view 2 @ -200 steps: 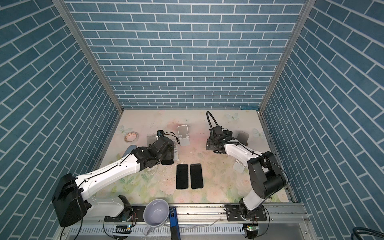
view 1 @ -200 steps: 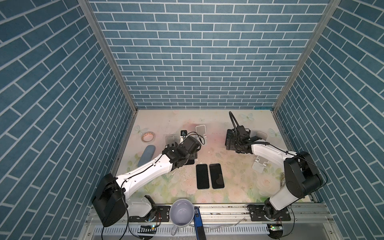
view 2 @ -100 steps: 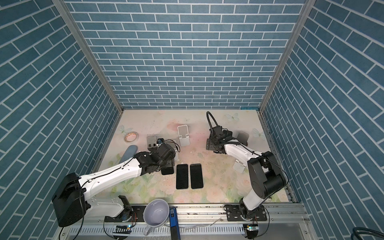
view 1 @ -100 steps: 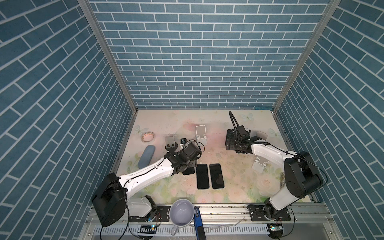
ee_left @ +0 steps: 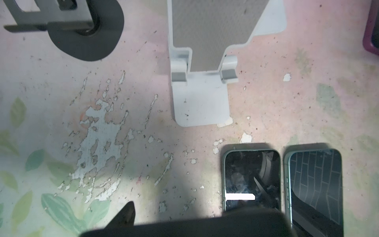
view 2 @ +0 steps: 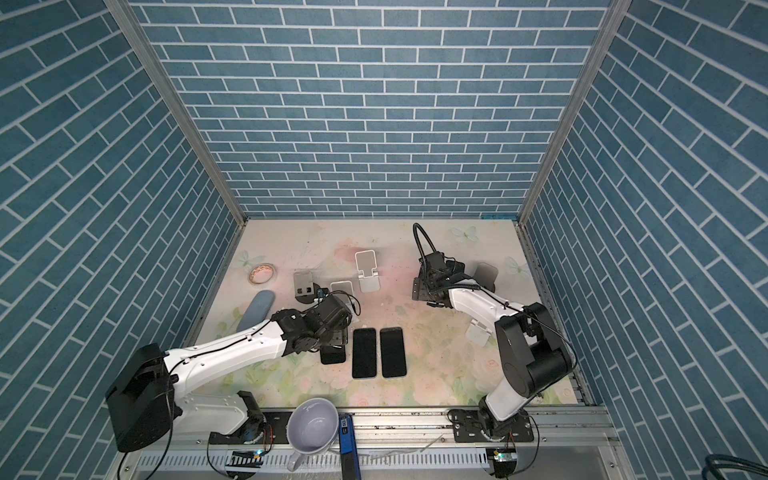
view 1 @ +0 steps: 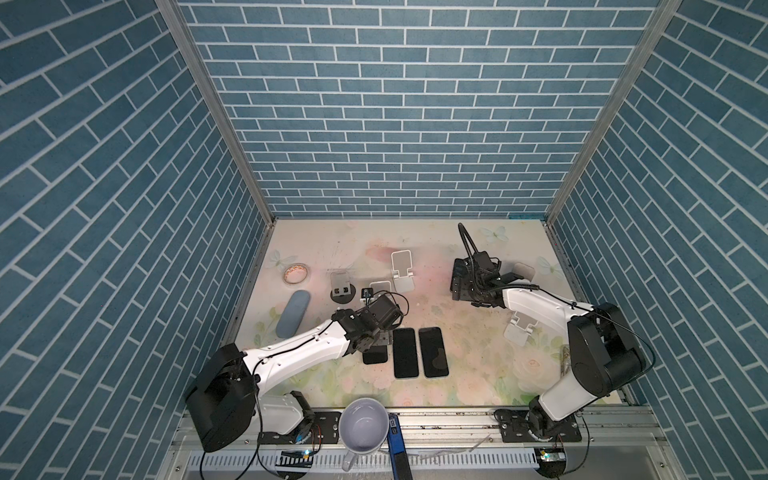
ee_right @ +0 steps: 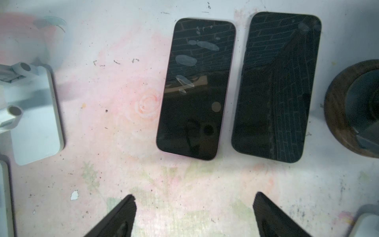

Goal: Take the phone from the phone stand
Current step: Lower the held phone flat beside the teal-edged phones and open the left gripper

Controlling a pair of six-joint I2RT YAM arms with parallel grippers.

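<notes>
Phone [view 1: 375,356], we see, is pinched in the left pincer [view 1: 378,340], low over the tabletop [view 1: 469,370], just beside two other phones [view 1: 404,352] and apart from the white phone stand [ee_left: 201,102]. The right pincer [ee_right: 193,200] hangs spread above the tabletop.

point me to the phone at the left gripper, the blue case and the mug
phone [view 1: 375,356]: in a top view, uncovered near end
blue case [view 1: 292,313]: in a top view, middle of its top
mug [view 1: 363,424]: in a top view, bare inside bottom
</notes>
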